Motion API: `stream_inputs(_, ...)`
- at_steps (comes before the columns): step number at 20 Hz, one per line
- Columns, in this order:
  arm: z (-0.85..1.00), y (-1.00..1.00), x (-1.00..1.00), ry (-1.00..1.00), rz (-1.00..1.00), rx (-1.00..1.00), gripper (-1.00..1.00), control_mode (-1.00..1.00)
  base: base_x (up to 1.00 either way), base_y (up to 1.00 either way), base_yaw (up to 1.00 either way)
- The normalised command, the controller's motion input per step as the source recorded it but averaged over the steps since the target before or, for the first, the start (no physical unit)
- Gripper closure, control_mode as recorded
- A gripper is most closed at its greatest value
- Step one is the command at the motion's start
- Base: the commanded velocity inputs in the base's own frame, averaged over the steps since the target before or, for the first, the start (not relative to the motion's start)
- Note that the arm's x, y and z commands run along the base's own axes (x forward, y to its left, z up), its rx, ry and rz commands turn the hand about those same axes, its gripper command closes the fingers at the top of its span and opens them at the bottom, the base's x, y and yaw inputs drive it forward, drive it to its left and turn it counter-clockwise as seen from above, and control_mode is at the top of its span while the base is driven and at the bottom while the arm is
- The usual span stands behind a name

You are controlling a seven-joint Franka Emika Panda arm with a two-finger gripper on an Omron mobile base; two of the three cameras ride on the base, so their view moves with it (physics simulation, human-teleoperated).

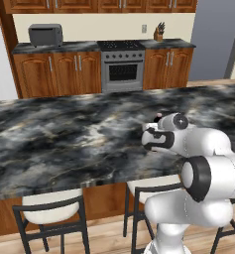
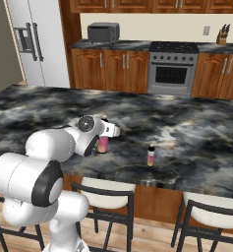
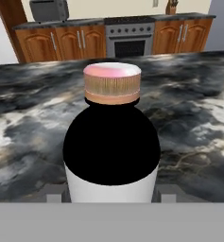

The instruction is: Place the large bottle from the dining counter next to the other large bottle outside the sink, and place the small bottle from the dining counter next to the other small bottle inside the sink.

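The large bottle (image 3: 112, 142) stands upright on the dining counter (image 1: 49, 134), near its front edge, right in front of the gripper (image 2: 105, 135). The hand is level and low, likely so the fingers can take the body from the side. Fingertips barely show either side of the bottle's white band, just below the black shoulder; I cannot tell whether they clamp it or just flank it. The small bottle (image 2: 151, 155) stands to the right of the large bottle, apart, also near the front edge, waiting its turn.
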Motion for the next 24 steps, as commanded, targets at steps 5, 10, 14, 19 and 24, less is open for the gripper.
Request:
stream_inputs(5,0.17,0.00,0.00,0.00,0.00,0.00,1.00,-1.00,0.00,0.00,0.00)
stream_inputs(10,0.11,0.00,-0.22,-0.05,0.00,0.00,1.00,-1.00,0.00,0.00,0.00)
stream_inputs(14,0.02,0.00,-0.30,-0.08,0.01,0.00,1.00,-1.00,0.00,0.00,0.00)
stream_inputs(19,0.00,0.00,-0.24,-0.05,0.01,0.00,1.00,-1.00,0.00,0.00,0.00)
stream_inputs(24,0.00,0.00,-0.03,0.00,0.00,0.00,1.00,1.00,-0.08,0.00,0.00)
